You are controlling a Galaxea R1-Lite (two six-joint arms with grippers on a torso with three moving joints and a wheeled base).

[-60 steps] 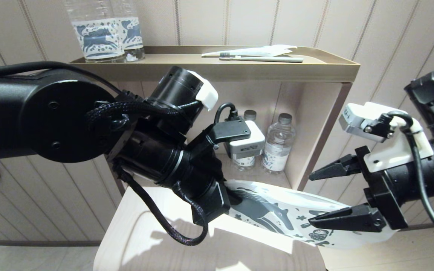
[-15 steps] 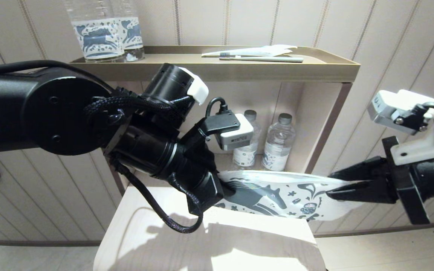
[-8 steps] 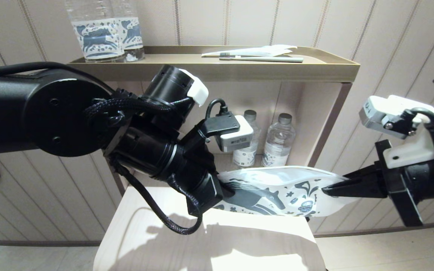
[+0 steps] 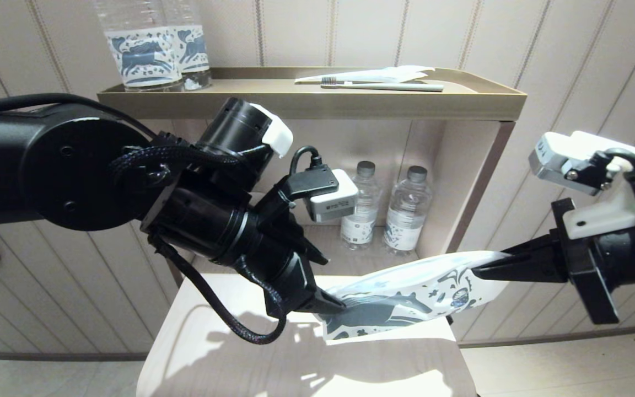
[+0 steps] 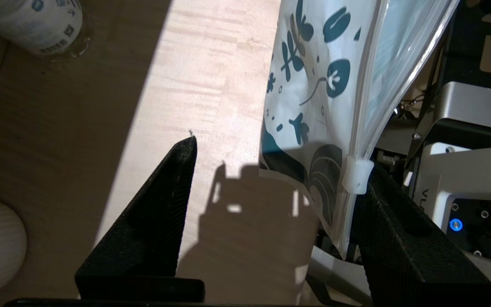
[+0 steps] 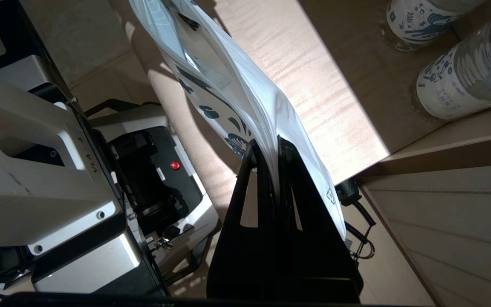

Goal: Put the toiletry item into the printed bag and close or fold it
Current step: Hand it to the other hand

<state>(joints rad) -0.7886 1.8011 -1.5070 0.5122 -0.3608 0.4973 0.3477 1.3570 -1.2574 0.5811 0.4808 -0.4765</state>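
The right tool (image 4: pixel 483 270) alone pinches the printed bag (image 4: pixel 405 298); the left tool (image 4: pixel 323 281) gapes wide beside it. Held at one end, the bag may sag and twist, or slip free onto the worktop (image 4: pixel 229 353).

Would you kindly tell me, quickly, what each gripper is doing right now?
Left gripper: jaws open, holding nothing; the printed bag lies against one jaw.
Right gripper: jaws shut on the printed bag's end.

The left arm (image 4: pixel 75 165) hides part of the shelf unit (image 4: pixel 461 105) behind it. The printed bag (image 4: pixel 405 292) shows nothing of its contents. Two bottles (image 4: pixel 152 44) on top are cut off by the head view's upper edge.
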